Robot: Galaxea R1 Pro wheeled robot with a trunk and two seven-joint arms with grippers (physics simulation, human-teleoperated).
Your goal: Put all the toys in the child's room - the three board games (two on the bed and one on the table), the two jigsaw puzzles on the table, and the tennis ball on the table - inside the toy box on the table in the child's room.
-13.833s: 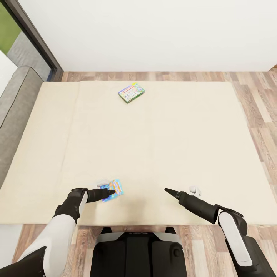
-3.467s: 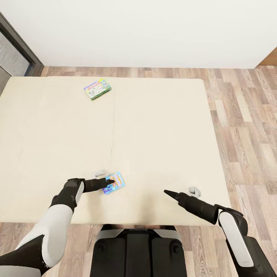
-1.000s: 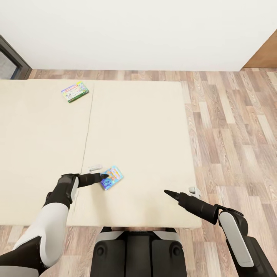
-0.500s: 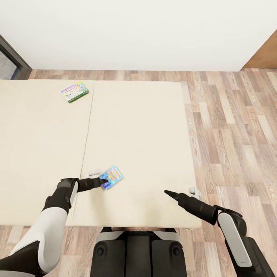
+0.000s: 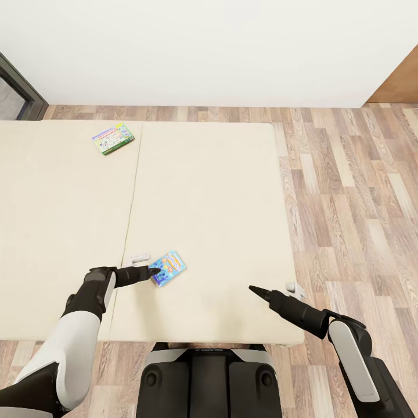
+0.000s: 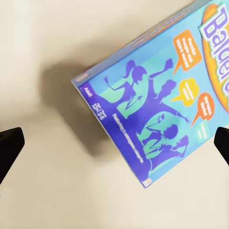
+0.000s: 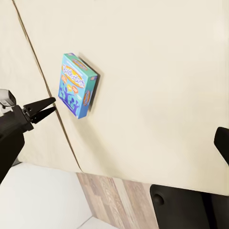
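On the cream two-mattress bed [image 5: 209, 191], two thin printed board game boxes lie well apart: a mostly blue board game box [image 5: 168, 268] near the front edge, just right of the seam between the mattresses, and a white-green-yellow board game box [image 5: 113, 137] far back on the left mattress near the wall side. The bed's left part is cut off by the head view's edge. In the left wrist view the blue box [image 6: 157, 100] runs out of frame at one corner, so only part of its lid lettering can be read; the right wrist view shows the whole box [image 7: 78, 85] lying flat.

From the head view, the black left gripper [image 5: 152, 271] reaches over the mattress with its tip at the blue box's near-left corner. In the left wrist view its two dark fingertips [image 6: 9, 145] sit at opposite edges of the frame with the box between and below them, so the jaws stand spread wide and clasp nothing; whether a tip touches the box I cannot tell. The black right gripper [image 5: 253, 289] hovers over the right mattress, well apart from both boxes. Two dark fingertips show at opposite edges of its wrist view, and those jaws are spread wide.

Brown-grey wood-plank floor [image 5: 354, 191] surrounds the bed, with a plain white wall [image 5: 209, 46] behind it. A dark door frame [image 5: 20, 87] shows at the far left and a brown panel [image 5: 400, 81] at the far right.
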